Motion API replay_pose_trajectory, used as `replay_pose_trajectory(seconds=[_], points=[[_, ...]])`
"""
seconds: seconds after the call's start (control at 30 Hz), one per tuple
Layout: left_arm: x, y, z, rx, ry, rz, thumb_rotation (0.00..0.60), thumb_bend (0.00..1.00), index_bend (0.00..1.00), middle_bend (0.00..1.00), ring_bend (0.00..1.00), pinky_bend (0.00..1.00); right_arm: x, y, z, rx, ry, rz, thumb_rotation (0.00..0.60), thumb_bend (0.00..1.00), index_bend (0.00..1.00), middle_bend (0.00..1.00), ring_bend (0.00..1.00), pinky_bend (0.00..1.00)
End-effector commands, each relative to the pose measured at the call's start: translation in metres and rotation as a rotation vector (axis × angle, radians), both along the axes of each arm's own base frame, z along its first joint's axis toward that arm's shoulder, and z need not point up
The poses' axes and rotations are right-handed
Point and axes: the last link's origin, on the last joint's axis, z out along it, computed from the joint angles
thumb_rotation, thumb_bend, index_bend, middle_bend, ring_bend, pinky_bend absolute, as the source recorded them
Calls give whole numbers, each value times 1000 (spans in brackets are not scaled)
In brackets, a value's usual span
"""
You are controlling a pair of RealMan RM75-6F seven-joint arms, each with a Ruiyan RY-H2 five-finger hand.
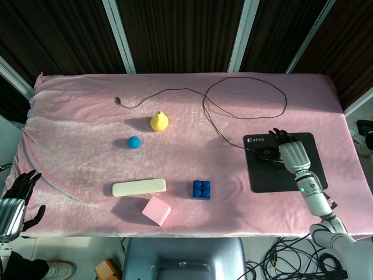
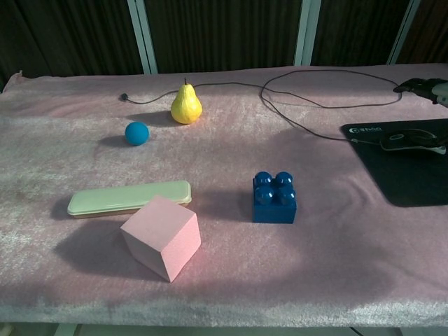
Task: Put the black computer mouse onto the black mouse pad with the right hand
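The black computer mouse (image 1: 266,155) (image 2: 413,142) lies on the black mouse pad (image 1: 269,178) (image 2: 400,179), in its far left part. Its cable (image 1: 245,96) loops back across the pink cloth. My right hand (image 1: 293,154) hovers just right of the mouse with its fingers stretched out and nothing in them. In the chest view only its fingertips (image 2: 422,85) show, at the right edge above the mouse. My left hand (image 1: 14,197) hangs off the table's front left corner, fingers apart and holding nothing.
On the cloth lie a yellow pear (image 1: 159,121), a small blue ball (image 1: 134,142), a cream flat case (image 1: 139,187), a pink cube (image 1: 156,210) and a blue toy brick (image 1: 201,189). The cable's plug (image 1: 118,100) lies at the far left.
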Motion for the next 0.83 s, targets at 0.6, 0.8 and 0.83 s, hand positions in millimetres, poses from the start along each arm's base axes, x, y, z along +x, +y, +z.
replay_pose_trajectory(seconds=[0.6, 0.8, 0.83], points=[[3, 2, -11, -23, 48, -18, 600, 386, 95, 41, 0, 301, 34, 188, 76, -163, -169, 31, 600, 220, 0, 62, 30, 204], [4, 2, -15, -34, 60, -22, 600, 386, 95, 44, 0, 301, 33, 192, 72, -119, -101, -34, 600, 220, 0, 47, 29, 205], [4, 2, -15, -35, 60, -22, 600, 387, 95, 44, 0, 301, 33, 191, 71, -120, -96, -39, 600, 220, 0, 46, 29, 205]])
